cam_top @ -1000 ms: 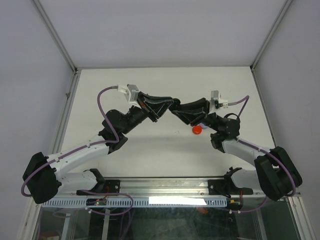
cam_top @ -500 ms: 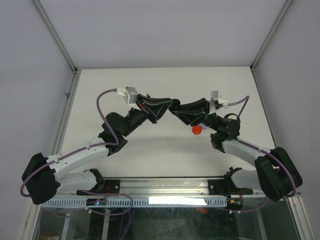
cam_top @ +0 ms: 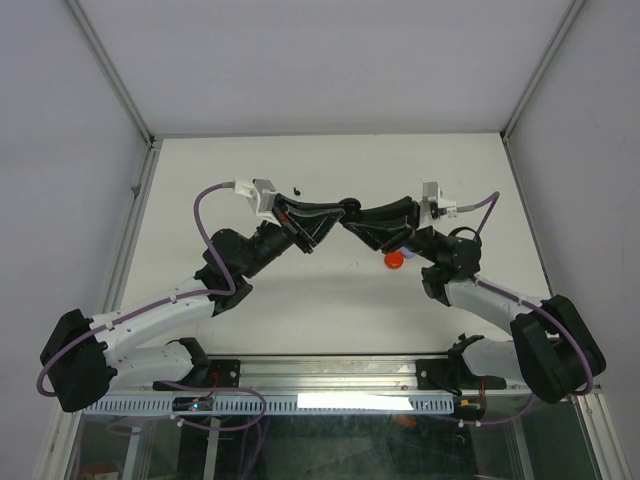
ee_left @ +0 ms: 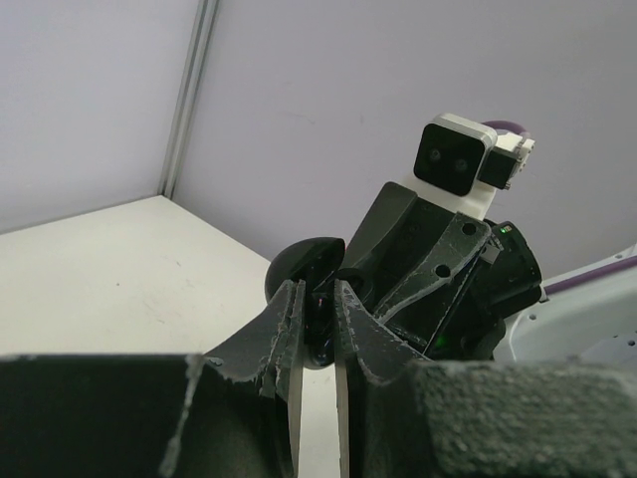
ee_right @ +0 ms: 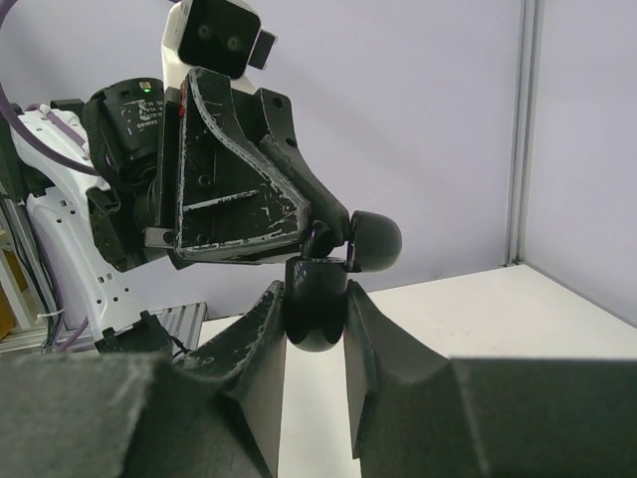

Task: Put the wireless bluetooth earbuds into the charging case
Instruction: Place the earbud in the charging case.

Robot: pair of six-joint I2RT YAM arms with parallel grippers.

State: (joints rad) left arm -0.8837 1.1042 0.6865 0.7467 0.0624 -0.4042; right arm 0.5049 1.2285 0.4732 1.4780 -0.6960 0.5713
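1. Right tool [ee_right: 314, 293]: closed on the black case [ee_right: 315, 317], one finger on each side of the round body, held clear above the surface [cam_top: 450, 170]. The lid [ee_right: 374, 242] stands open, tipped toward the tool's right finger
2. Left tool [ee_left: 318, 291]: fingers drawn to a narrow slit, apparently pinching a small dark bud [ee_right: 320, 239] at their tips. Its shape is too small to confirm
3. Position: the left tool's tips meet the case from the left, directly over the right tool's grip, with the bud at the mouth of the case beside the lid hinge. Seating in the socket cannot be seen
4. Other items: a red item [cam_top: 395, 259] lies on the surface below the right tool, and a dark speck [cam_top: 298, 188] lies just beyond the left tool. What the speck is cannot be told
5. Risks, as judged:
   - Releasing before the stem lines up with its socket would leave the bud perched on the rim, and it could drop to the surface
   - A push from the left tool could twist the round case in the right tool's grip
   - The left tool's tips are close to the lid, so a sideways move may knock it shut on the bud
   - The two tools are nearly in contact, so small errors risk a collision
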